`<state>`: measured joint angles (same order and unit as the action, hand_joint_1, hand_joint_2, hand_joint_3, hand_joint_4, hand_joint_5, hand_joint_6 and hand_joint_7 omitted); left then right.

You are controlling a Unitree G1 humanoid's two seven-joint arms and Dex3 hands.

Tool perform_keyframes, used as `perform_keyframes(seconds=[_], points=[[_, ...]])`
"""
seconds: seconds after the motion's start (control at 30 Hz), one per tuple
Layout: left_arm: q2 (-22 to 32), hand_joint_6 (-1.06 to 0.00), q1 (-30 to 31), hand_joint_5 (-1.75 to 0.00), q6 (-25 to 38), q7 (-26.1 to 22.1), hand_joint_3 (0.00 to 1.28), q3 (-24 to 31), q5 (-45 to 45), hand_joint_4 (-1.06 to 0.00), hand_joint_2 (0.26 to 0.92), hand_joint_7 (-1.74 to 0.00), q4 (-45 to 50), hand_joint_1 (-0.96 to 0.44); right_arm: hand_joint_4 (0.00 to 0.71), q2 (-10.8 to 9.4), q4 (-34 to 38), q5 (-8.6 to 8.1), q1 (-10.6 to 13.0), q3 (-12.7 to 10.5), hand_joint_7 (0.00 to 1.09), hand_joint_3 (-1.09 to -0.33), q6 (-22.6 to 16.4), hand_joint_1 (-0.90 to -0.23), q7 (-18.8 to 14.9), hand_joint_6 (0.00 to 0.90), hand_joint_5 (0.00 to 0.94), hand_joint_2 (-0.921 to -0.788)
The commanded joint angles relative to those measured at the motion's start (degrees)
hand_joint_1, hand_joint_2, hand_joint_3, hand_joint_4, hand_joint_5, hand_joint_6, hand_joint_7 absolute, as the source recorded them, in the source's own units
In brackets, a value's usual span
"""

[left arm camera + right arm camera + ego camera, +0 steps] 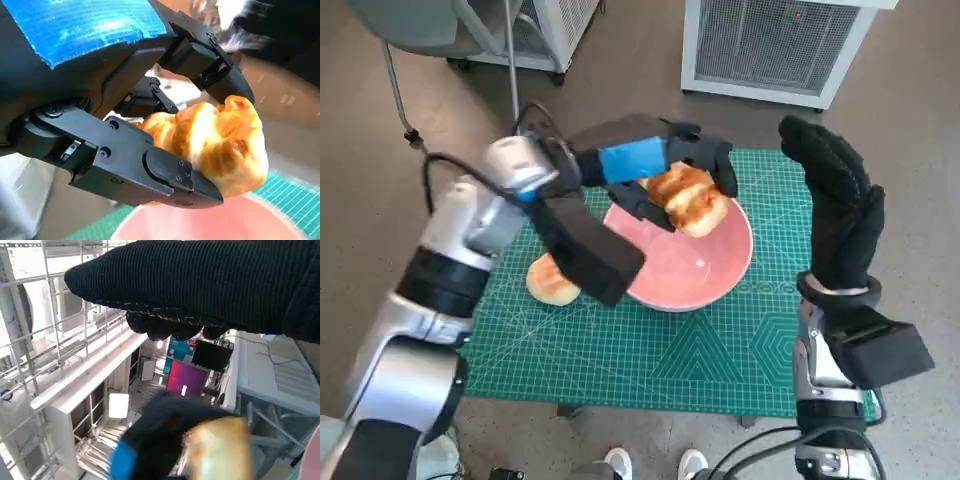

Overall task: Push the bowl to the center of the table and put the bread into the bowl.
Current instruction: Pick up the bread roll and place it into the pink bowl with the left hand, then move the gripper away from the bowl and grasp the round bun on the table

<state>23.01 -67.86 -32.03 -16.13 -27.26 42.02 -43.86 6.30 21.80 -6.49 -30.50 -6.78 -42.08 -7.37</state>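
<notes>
A pink bowl sits near the middle of the green mat. My left hand holds a golden piece of bread just above the bowl's far rim. In the left wrist view the black fingers clamp the bread with the bowl's pink rim below. A second bread roll lies on the mat left of the bowl. My right hand, gloved, is raised at the right of the bowl with fingers together and nothing in it. The right wrist view shows the glove and, blurred, the bread.
A white grilled cabinet stands on the floor beyond the table. A chair base and another white unit are at the far left. Two shoe tips show below the table's near edge.
</notes>
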Motion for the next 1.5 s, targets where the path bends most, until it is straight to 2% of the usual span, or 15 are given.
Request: perform_keyframes(seconds=[0.03,0.13,0.2,0.23,0.3,0.33,0.4,0.53,0.7,0.83,0.97,1.2,1.5], points=[[-1.8,-0.66,-2.0,-1.11,-0.4,3.1,0.06,-2.7,2.5,-0.67,0.92,-1.21,-6.4,0.0,0.307,0.1,-0.5,0.95,1.6,-0.3,0.63,-0.832,0.5,-0.498,0.8,-0.001,0.009,-0.921],[-2.6,-0.65,-1.9,-1.13,-1.0,4.5,0.07,-3.6,3.0,-0.66,0.92,-1.21,-9.0,0.0,0.307,0.0,-0.7,1.58,1.8,-0.3,0.63,-0.83,0.5,-0.5,1.4,-0.001,0.009,-0.921],[-3.1,-0.59,-1.6,-1.21,-0.7,4.1,0.1,-3.7,2.7,-0.66,0.92,-1.19,-10.2,0.0,0.308,0.0,-0.8,1.87,1.8,-0.3,0.63,-0.829,0.4,-0.501,1.7,-0.001,0.009,-0.921],[-3.4,-0.47,-1.2,-1.09,0.1,3.0,0.14,-3.7,2.3,-0.56,0.901,-1.11,-10.7,0.0,0.308,0.0,-0.9,2.11,1.9,-0.3,0.63,-0.829,0.4,-0.501,1.9,-0.001,0.01,-0.921],[-3.7,-0.43,-0.9,-0.77,1.0,1.7,0.14,-3.7,1.9,-0.5,0.883,-0.85,-11.2,-0.01,0.309,-0.1,-1.0,2.44,2.0,-0.3,0.63,-0.828,0.4,-0.501,2.2,-0.001,0.01,-0.921],[-3.7,-0.43,-0.5,-0.51,1.5,0.6,0.11,-3.6,1.4,-0.5,0.884,-0.62,-11.1,-0.01,0.309,-0.1,-1.0,2.56,2.0,-0.3,0.63,-0.828,0.4,-0.501,2.3,-0.001,0.01,-0.921],[-3.5,-0.37,0.2,-0.21,2.5,-1.5,0.07,-3.2,0.6,-0.34,0.863,-0.33,-10.2,-0.01,0.309,-0.1,-1.0,2.79,2.0,-0.3,0.63,-0.827,0.4,-0.502,2.5,-0.001,0.01,-0.921],[-2.4,-0.32,1.4,-0.05,4.3,-5.8,0.03,-2.6,-0.9,-0.2,0.835,-0.16,-7.6,-0.02,0.31,-0.2,-0.7,2.93,1.8,-0.3,0.63,-0.827,0.4,-0.503,2.9,-0.001,0.01,-0.921],[-0.4,-0.3,2.8,-0.01,5.3,-9.9,0.01,-1.9,-2.6,-0.1,0.816,-0.09,-3.5,-0.05,0.31,-0.4,-0.7,2.96,1.7,0.0,0.63,-0.826,0.5,-0.505,3.1,-0.001,0.01,-0.921],[2.3,-0.25,5.2,0.0,7.8,-16.7,0.01,0.5,-6.7,-0.04,0.808,-0.06,2.6,-0.08,0.309,-0.8,-0.4,2.68,1.4,0.2,0.63,-0.828,0.6,-0.502,3.1,-0.001,0.009,-0.921],[6.0,-0.2,8.0,0.0,8.9,-21.2,0.0,2.5,-9.2,-0.01,0.794,-0.03,9.4,-0.11,0.308,-1.0,-0.2,2.4,1.4,0.4,0.63,-0.831,0.6,-0.496,2.9,-0.001,0.009,-0.921],[13.7,-0.14,12.9,0.0,9.6,-25.4,0.0,6.6,-11.5,0.0,0.755,0.0,20.9,-0.14,0.307,-1.2,-0.4,1.73,1.5,0.5,0.63,-0.833,0.9,-0.492,2.4,-0.001,0.008,-0.921],[21.8,-0.12,19.2,0.0,14.1,-29.6,0.0,13.2,-15.0,0.0,0.731,0.0,31.3,-0.12,0.306,-1.5,-0.4,1.3,1.5,0.8,0.63,-0.834,1.0,-0.489,2.1,-0.001,0.007,-0.921]])
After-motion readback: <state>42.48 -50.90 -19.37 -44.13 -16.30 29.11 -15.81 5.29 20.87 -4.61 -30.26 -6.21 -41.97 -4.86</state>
